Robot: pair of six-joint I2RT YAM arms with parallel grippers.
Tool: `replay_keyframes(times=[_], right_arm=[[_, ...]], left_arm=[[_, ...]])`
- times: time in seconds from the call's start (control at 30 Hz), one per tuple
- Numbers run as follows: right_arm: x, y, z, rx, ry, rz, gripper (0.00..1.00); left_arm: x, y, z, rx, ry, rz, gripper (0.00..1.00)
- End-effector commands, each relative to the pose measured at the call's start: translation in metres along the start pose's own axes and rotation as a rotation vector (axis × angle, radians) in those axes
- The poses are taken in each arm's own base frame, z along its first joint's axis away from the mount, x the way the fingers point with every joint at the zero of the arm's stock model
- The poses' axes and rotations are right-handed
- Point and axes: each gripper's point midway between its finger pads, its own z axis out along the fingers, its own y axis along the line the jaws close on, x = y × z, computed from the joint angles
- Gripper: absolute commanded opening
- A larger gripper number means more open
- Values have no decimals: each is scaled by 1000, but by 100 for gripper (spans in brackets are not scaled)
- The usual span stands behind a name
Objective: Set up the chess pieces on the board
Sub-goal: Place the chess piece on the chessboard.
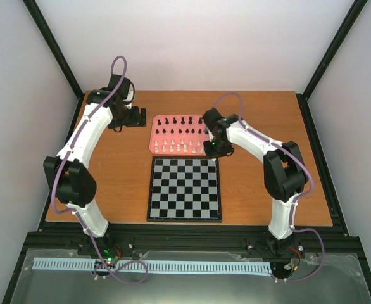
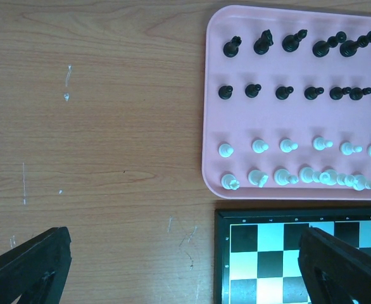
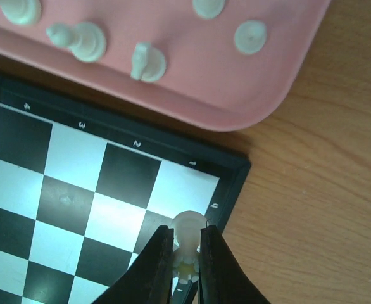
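Sitting right under the right claw is the board, its corner square just below the tips, with the pink tray just past that. This claw's pinched tight on one cream-white piece. The left claw hangs spread wide, holding nothing, with the other chess pieces in the tray ahead to its right.

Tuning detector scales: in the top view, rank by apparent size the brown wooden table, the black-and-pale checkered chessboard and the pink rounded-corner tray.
1. Brown wooden table
2. Checkered chessboard
3. Pink tray, clearly smaller even allowing for the end hidden under the right arm
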Motion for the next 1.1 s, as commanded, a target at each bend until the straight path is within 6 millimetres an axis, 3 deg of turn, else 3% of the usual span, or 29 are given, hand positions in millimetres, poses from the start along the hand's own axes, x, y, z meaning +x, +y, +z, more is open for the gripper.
replay_keyframes(times=[0.0, 0.33, 1.07], right_arm=[[-2, 10, -3, 42, -62, -25, 3], [0, 0, 9, 104, -72, 6, 3], [5, 12, 27, 43, -8, -37, 3]], left_arm=[[-2, -2, 3, 7, 1, 8, 100], [-2, -1, 4, 5, 3, 9, 100], [-2, 0, 6, -2, 7, 12, 100]])
